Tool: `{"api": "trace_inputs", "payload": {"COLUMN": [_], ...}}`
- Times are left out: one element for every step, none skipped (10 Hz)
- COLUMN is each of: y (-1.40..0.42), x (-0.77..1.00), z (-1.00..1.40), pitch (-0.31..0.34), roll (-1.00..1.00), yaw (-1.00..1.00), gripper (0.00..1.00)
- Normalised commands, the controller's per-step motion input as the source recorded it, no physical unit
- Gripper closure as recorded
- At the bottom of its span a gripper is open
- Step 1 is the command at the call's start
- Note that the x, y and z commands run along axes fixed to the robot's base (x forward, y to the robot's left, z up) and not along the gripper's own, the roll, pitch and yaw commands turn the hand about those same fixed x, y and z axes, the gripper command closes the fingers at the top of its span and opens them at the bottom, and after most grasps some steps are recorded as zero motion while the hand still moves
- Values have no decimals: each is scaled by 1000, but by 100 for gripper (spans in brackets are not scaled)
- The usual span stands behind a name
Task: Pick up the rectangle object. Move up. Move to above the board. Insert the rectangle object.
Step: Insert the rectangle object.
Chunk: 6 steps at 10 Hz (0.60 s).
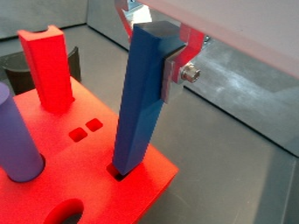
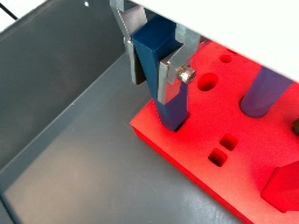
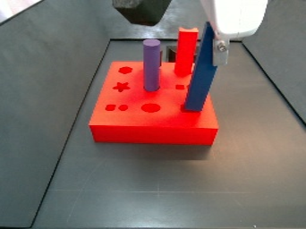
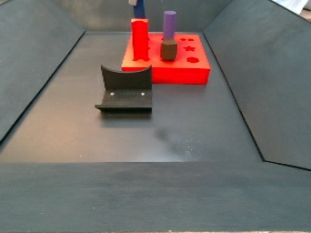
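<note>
The rectangle object, a long blue bar (image 1: pixel 140 114), is clamped near its top between my gripper's (image 1: pixel 155 66) silver fingers (image 1: pixel 173 77). Its lower end sits in a rectangular hole at a corner of the red board (image 1: pixel 70 188), and the bar leans slightly. Both wrist views show this; in a wrist view the bar (image 2: pixel 163 87) stands at the board's (image 2: pixel 233 166) edge with my gripper (image 2: pixel 155 66) shut on it. In a side view the bar (image 3: pixel 201 80) rises from the board (image 3: pixel 153 125) below my gripper (image 3: pixel 213 38). In a side view only its tip (image 4: pixel 137 9) shows behind the board (image 4: pixel 183 71).
A purple cylinder (image 3: pixel 152 64) and a red rectangular post (image 3: pixel 188 49) stand upright in the board. Star, round and small square holes (image 3: pixel 121 88) are open. The dark fixture (image 4: pixel 125 88) stands on the floor in front of the board. Grey bin walls (image 4: pixel 49 64) enclose the floor.
</note>
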Motion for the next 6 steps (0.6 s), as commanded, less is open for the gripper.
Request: {"api": "trace_inputs", "payload": {"y": [0,0,0,69,97,103], "x": [-177,-291,-269,-286,-337,-237], "z": [-386,-360,-320,-180,-143,-120], "pitch": [-417,-450,-433,-411,-407,-337], "roll": [0,0,-7,-46,-29,0], "yaw": [0,40,137,206,269,314], "gripper": [100,100,100,100,100,100]}}
